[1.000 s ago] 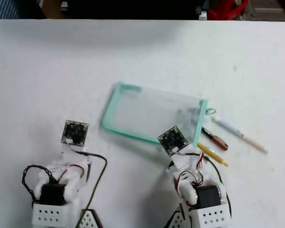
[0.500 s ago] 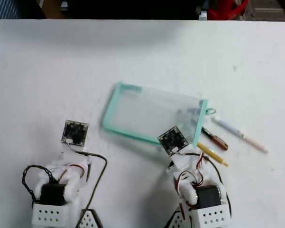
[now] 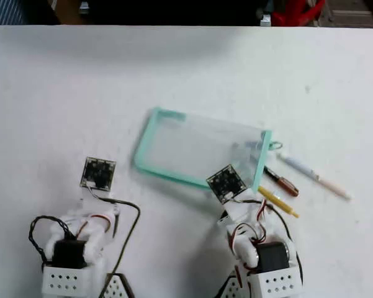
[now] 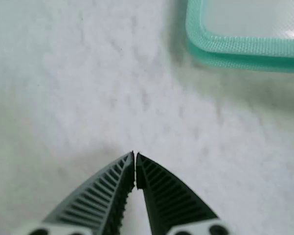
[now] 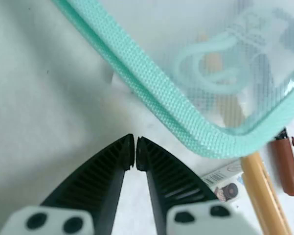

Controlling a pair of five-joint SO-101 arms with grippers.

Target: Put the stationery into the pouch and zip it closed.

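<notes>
a: while both arms sit low at the near edge of the table (image 3: pixel 62 81), the pouch (image 3: pixel 198 152) lies flat mid-table, teal rim and clear mesh sides.

b: and the claws?

a: left claw (image 4: pixel 135 159) pinched tight, tips meeting, nothing between them. right claw (image 5: pixel 136 142) the same, closed on air.

b: where's the stationery?

a: three pens out on the table at the pouch's zip end, on the right arm's side. brown pen (image 3: pixel 280 181) closest to the rim, yellow pen (image 3: pixel 278 202) nearer the arm, white pen (image 3: pixel 313 174) farthest out. through the mesh a pale barrel shows at that corner. under the pouch or inside it, i can't tell.

b: how will they handle?

a: i'd say the pens are light, stiff and round, so apt to roll. grip across the middle of the barrel. the pouch looks soft and floppy, likely to slide on a smooth top, so one claw may need to pin the rim while the other feeds. for the zip, the looped zip pull (image 3: pixel 274 146) is the obvious hold.

b: and the gaps?

a: right claw's tips sit just beside the pouch's near rim, close to the zip corner, with the yellow and brown pens near, just past it. left claw is farther off, bare table between its tips and the pouch's other near corner.
</notes>
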